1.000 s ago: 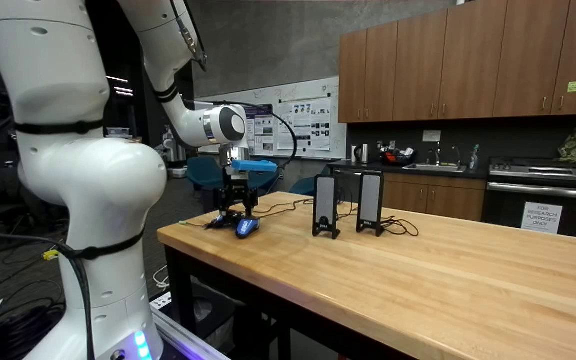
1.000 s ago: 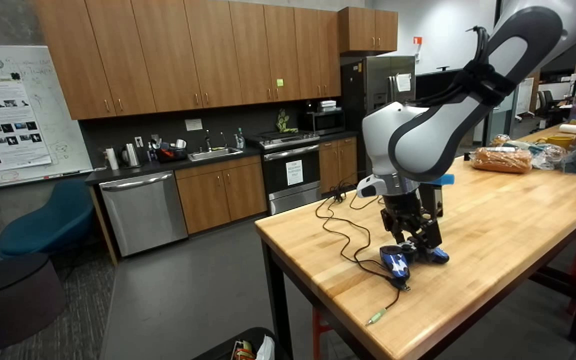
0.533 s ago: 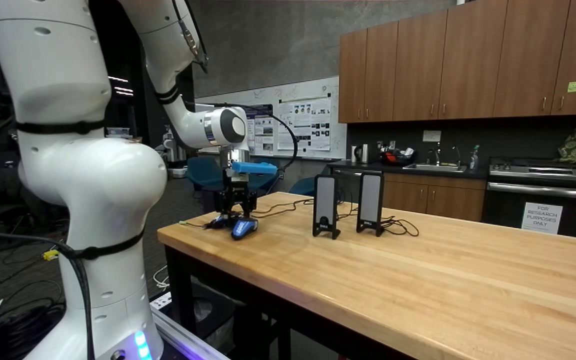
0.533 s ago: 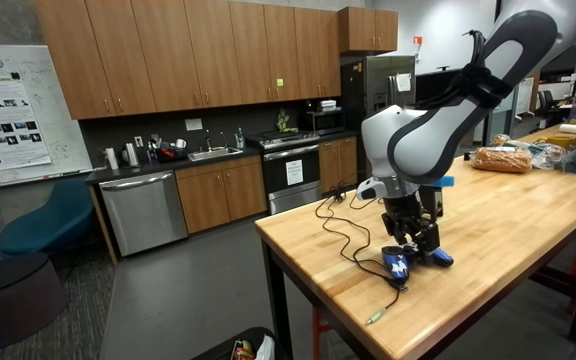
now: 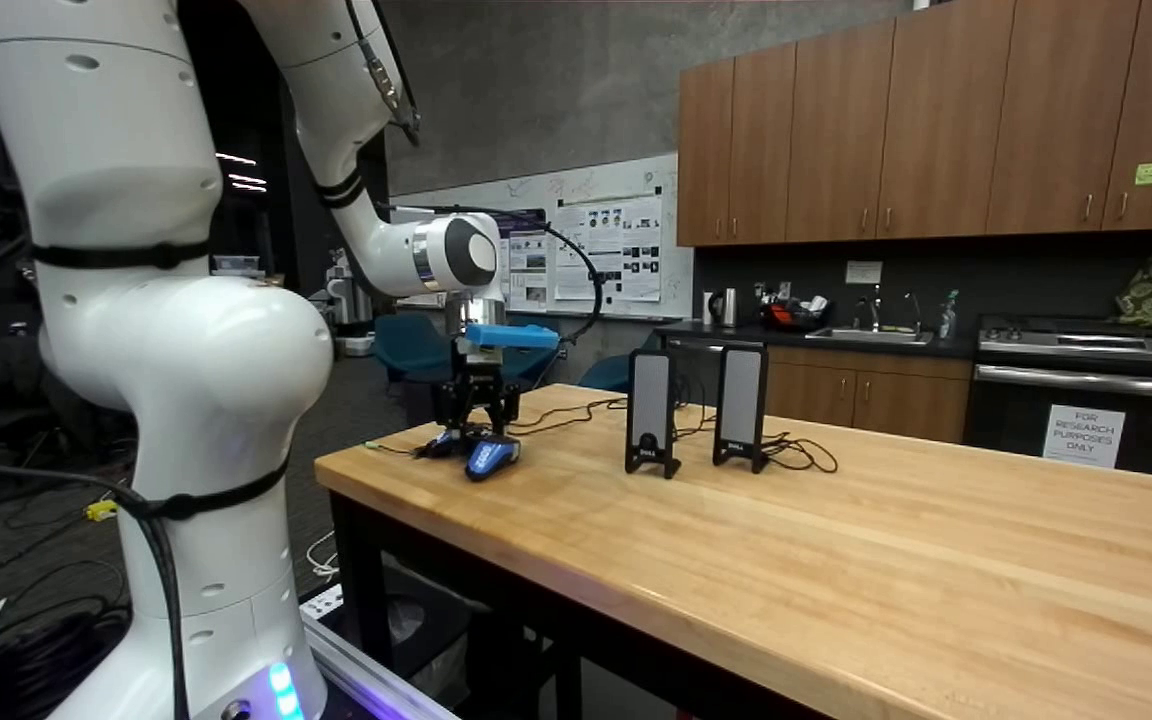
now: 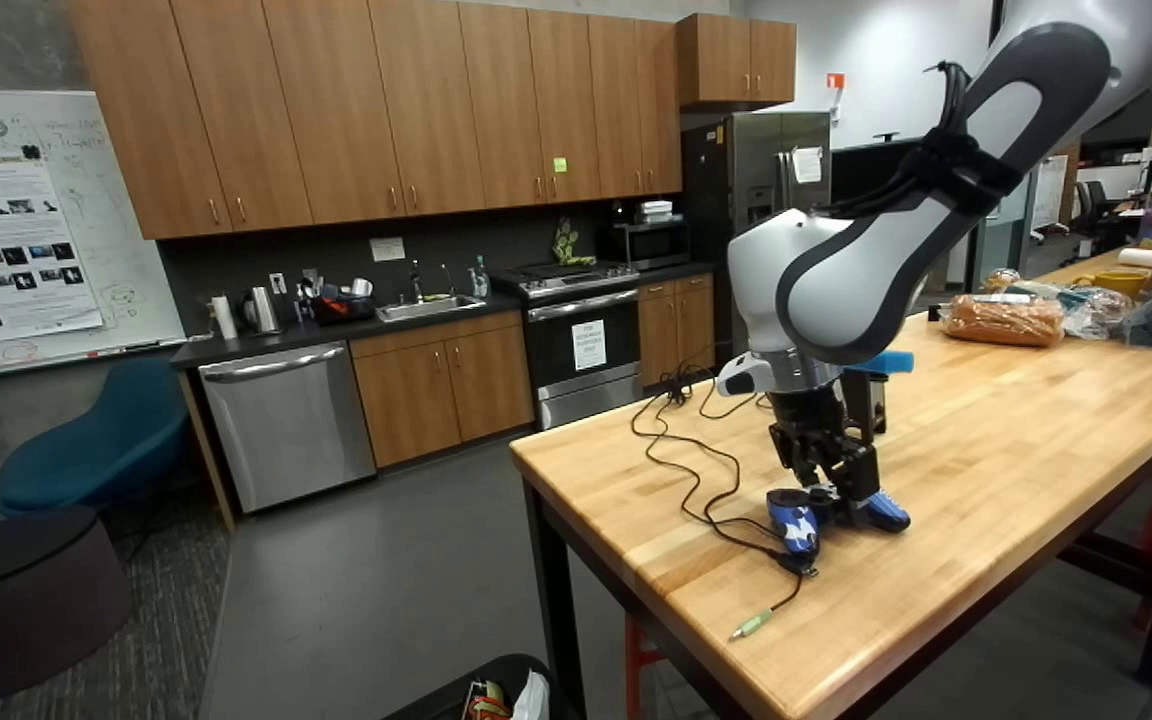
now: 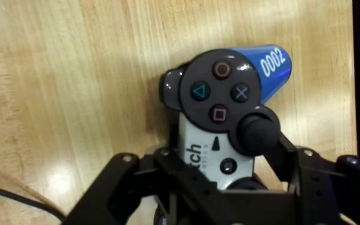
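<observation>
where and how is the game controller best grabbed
Likely across the silver middle of the game controller, coming straight down, claw spanning its front and back edges: it rests face up on the table, narrower there than at the rounded button cluster, clear of the splayed blue handles.

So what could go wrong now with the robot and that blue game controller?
Maybe three things. The hand straddles the middle of the controller, but I can't tell whether it has a good grip, so the controller might slip if lifted. A black cable lies close by, so it could snag or get dragged along. And the controller sits near the edge of the table, so a hard bump might push it off.
</observation>
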Controlling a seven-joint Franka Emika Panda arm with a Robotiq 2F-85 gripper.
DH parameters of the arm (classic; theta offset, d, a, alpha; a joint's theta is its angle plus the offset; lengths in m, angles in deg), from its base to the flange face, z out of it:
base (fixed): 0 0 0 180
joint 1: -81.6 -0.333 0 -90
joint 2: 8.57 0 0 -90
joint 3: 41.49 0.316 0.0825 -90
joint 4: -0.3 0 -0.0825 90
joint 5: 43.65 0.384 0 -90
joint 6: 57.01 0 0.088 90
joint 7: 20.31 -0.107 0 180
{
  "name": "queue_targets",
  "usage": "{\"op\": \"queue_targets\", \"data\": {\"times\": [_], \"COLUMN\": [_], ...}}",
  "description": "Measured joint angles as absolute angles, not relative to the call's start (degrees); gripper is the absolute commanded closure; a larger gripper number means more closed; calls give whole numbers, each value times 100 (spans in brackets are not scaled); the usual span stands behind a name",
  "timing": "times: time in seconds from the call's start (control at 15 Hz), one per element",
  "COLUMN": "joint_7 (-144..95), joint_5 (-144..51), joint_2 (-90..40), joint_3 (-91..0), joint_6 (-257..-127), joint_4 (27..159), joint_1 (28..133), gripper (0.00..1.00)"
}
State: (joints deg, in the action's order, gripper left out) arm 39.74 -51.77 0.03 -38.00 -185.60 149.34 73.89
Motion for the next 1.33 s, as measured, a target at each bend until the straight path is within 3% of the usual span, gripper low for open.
{"op": "queue_targets", "data": {"times": [0.6,1.33], "joint_7": [4040,2397], "joint_5": [-4575,-5322], "joint_2": [203,334], "joint_3": [-4042,-4045], "joint_6": [-18448,-18442], "joint_4": [14953,15068], "joint_1": [7495,7724], "gripper": [59,59]}}
